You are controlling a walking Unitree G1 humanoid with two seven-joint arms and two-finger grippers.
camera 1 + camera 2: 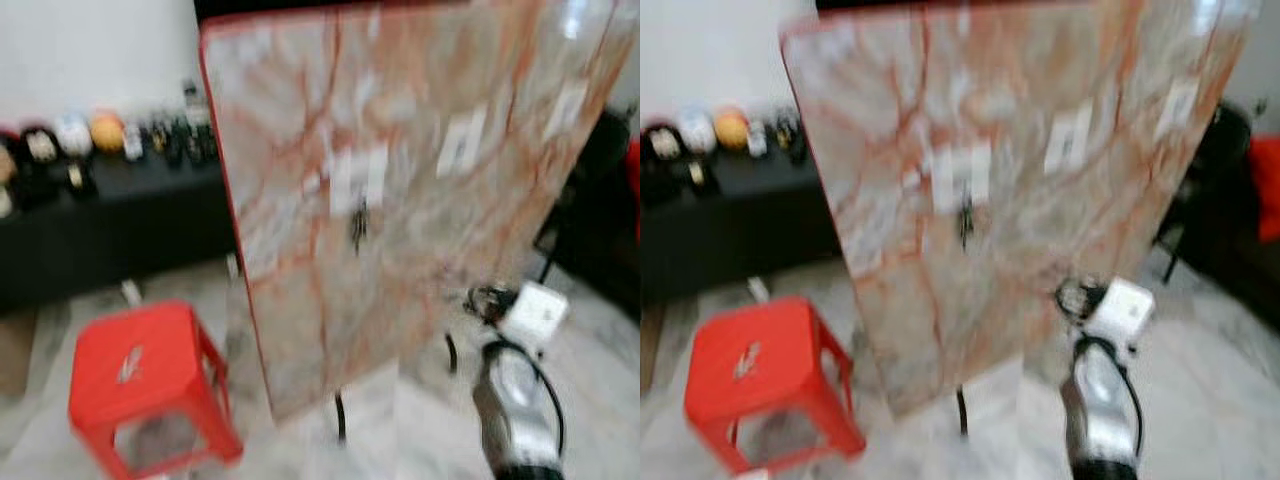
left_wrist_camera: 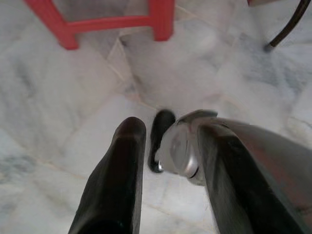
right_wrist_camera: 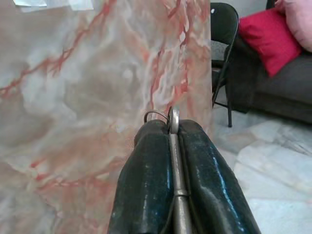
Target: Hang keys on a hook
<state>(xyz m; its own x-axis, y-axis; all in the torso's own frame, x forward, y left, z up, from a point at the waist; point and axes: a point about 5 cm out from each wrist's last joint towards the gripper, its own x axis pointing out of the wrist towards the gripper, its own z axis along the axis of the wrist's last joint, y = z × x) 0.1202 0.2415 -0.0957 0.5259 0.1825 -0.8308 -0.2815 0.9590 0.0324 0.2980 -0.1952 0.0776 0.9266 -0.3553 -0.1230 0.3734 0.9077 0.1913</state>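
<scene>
Nearest, the right gripper [image 3: 174, 127] has its two black fingers [image 3: 148, 161] clenched flat on the keys [image 3: 174, 146], a thin metal blade and a small ring edge-on between the pads. In the head views the right arm [image 1: 515, 400] rises from below with the wrist lifted toward the marbled panel [image 1: 400, 200], and the gripper is near the panel's lower right part, apart from it. The left gripper [image 2: 161, 141] hangs low over the marble floor [image 2: 58, 122], fingers pointing down and parted. Beside it stands a red stool [image 1: 150, 385].

Farther off, pale hook plates [image 1: 358, 178] sit on the panel, with a dark object [image 1: 358, 228] hanging below one; further plates [image 1: 462, 140] lie to the right.

Risk, as a judgement: the ring is narrow and held edge-on, so it could strike a plate or slide past the hook. The head views are blurred, so alignment is uncertain. The thin pinch could let the keys twist or drop.
</scene>
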